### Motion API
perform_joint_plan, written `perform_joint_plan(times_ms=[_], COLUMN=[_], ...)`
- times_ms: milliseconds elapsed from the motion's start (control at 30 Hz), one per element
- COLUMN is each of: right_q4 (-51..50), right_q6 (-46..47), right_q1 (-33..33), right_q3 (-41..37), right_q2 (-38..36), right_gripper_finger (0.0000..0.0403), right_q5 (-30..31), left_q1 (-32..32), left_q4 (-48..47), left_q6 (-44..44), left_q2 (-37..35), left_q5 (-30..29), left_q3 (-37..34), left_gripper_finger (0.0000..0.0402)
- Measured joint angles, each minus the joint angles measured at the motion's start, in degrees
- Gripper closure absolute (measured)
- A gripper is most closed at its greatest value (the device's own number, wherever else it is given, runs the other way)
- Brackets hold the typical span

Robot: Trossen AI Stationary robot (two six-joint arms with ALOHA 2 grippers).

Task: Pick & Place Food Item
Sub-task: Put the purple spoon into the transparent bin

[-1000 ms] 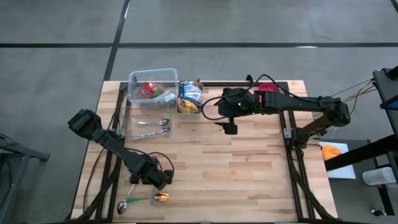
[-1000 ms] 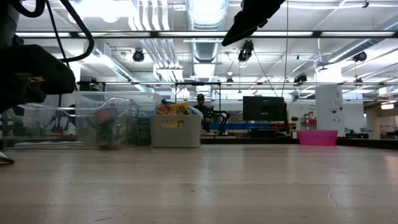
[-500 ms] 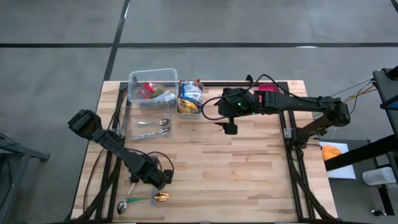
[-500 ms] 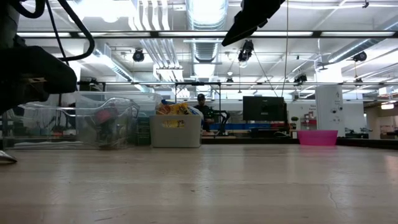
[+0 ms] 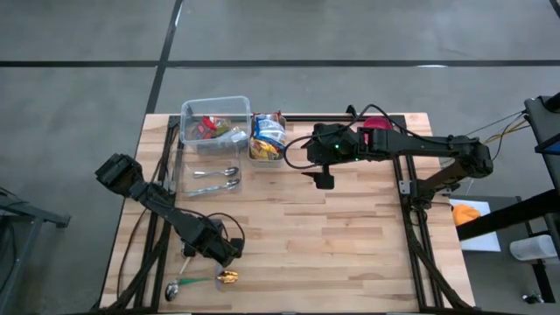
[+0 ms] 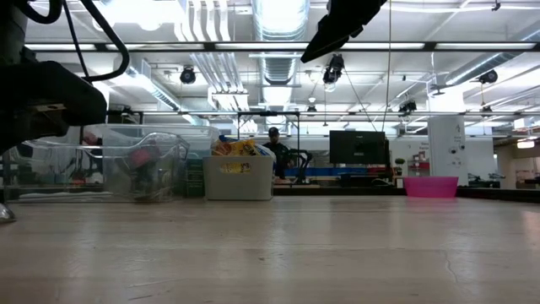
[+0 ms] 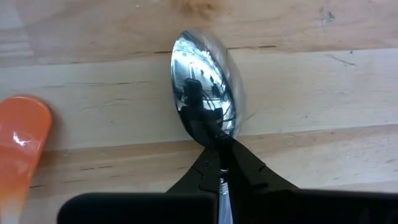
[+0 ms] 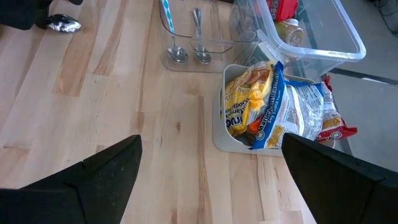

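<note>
At the table's seven o'clock corner, your left gripper (image 5: 220, 255) has pinched fully closed on the neck of the silver spoon (image 7: 205, 93) since a second ago, when its fingers still stood partly apart; the arm itself has not shifted. The spoon's bowl is tipped up on its side in the grip, and an orange spoon (image 7: 22, 140) rests just beside it, at its nine o'clock in the wrist picture. Nothing else on the table has moved.

Your right gripper (image 5: 324, 178) hovers above the table's centre, toward twelve o'clock, its fingers (image 8: 93, 180) spread as wide as they go and holding nothing.

The food sits at twelve o'clock: one small white bin (image 8: 231, 134) packed with snack bags (image 8: 273, 109), touching one clear plastic tub (image 5: 214, 122) on its nine o'clock side. You can count at least two items in the tub, one of them red. Just at the tub's six o'clock, one clear tray (image 5: 214, 179) holds two metal spoons (image 5: 219, 172). One pink bowl (image 6: 430, 187) stands at one o'clock.
</note>
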Motion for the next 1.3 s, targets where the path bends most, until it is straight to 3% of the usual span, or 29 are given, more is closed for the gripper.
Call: perform_joint_plan(times_ms=[433,633,833,1300], right_q4=[0.00,-0.01,0.01,0.01], right_q6=[0.00,0.01,0.01,-0.01], right_q1=[0.00,-0.01,0.01,0.01], right_q3=[-0.01,0.00,0.00,-0.02], right_q2=[0.00,0.00,0.00,0.00], right_gripper_finger=[0.0018,0.0018,0.0018,0.0018], right_q5=[0.00,0.00,0.00,0.02], left_q1=[0.53,0.83,0.83,0.79], left_q4=[-0.61,-2.80,-4.76,-5.49], left_q6=[0.00,0.21,4.76,26.20], left_q2=[-2.93,-7.30,-12.52,-18.61], left_q5=[-0.18,-4.03,-16.77,-53.36], left_q3=[0.37,0.37,0.37,0.37], left_gripper_finger=[0.0401,0.0401,0.0400,0.0400])
